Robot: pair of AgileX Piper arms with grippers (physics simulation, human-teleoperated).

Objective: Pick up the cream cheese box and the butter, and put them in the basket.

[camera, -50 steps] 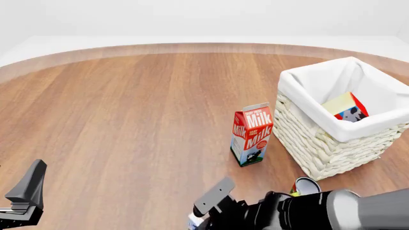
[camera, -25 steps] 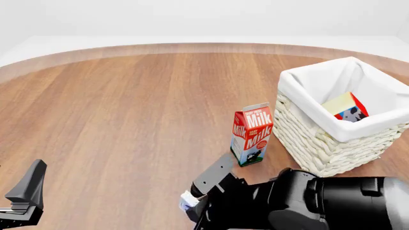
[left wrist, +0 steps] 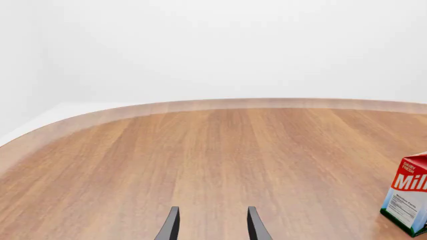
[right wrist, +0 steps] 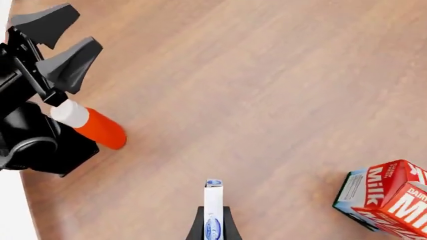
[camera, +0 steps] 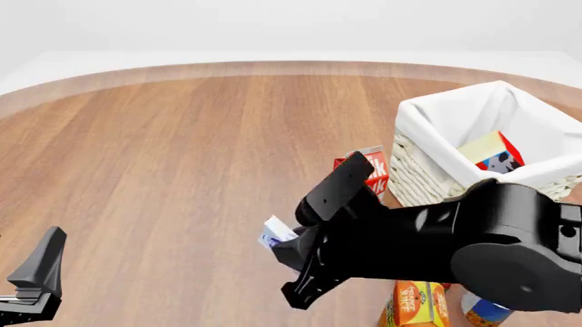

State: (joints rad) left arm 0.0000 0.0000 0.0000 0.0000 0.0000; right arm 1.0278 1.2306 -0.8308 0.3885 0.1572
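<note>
My right gripper (camera: 278, 240) is shut on the cream cheese box (camera: 272, 234), a small white box with blue print, and holds it in the air left of the milk carton. The right wrist view shows the box (right wrist: 213, 205) edge-on between the right gripper's (right wrist: 213, 222) fingers, high above the wood. The cream-white wicker basket (camera: 427, 174) stands at the right. The butter (camera: 498, 154) lies inside it against the white liner. My left gripper (camera: 37, 272) rests low at the front left, open and empty (left wrist: 213, 227).
The red-white milk carton (camera: 373, 167) stands just left of the basket, partly behind my right arm, and shows in both wrist views (left wrist: 408, 200) (right wrist: 387, 200). An orange juice carton (camera: 414, 305) and a can (camera: 482, 310) sit at the front edge. A red-and-white cylinder (right wrist: 90, 125) lies by the left arm.
My right arm rose from the front edge and carried the cream cheese box up and forward. It now covers part of the milk carton. The left arm stayed still.
</note>
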